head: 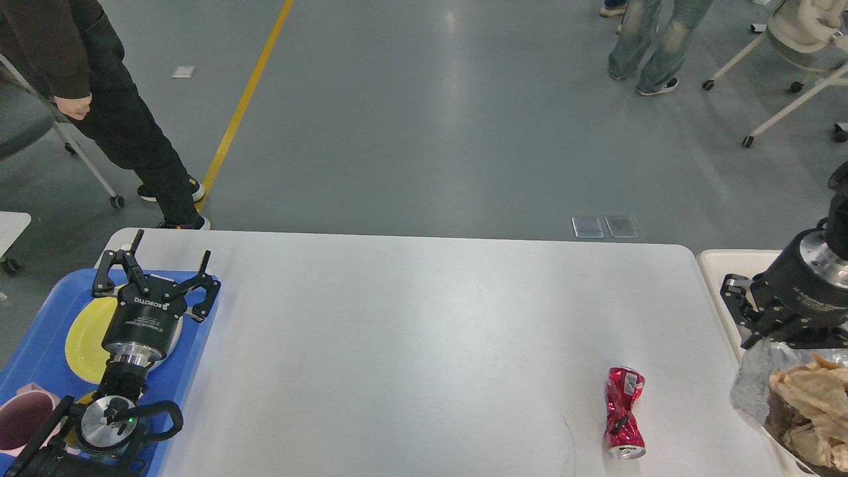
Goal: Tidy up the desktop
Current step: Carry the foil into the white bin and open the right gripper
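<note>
Desktop (411, 344) fills the middle of the head view, white, rounded far corners, mostly bare.

Left gripper (167, 255) sits at the desktop's far-left corner, above a blue tray (40, 344) that overlaps that edge. Fingers spread wide apart, nothing between them. Under the left wrist: a yellow plate (83, 341) on the tray. A pink bowl (26, 417) sits nearer me on the same tray, partly cut off by the frame edge.

Right gripper (745, 311) is off the desktop's right edge, over a cream bin (719, 265) that butts against the table. It's dark and seen at an angle; can't tell whether the fingers are apart or closed. Directly below it is a crumpled silver bag (752, 384) with brownish paper scraps (808, 404) showing inside; the gripper is holding the bag.

Only loose item on the desktop: a crushed red can (624, 414), lying on its side near the front-right, open end toward me. It's near the bag and right gripper, well apart from the left gripper. Nothing sits between the can and either arm.

Beyond the table: grey floor with a yellow line (245, 99), a person in dark clothes (112, 99) standing close to the far-left corner, another person's legs (652, 46) far right, wheeled chair bases (782, 73) beside them.
</note>
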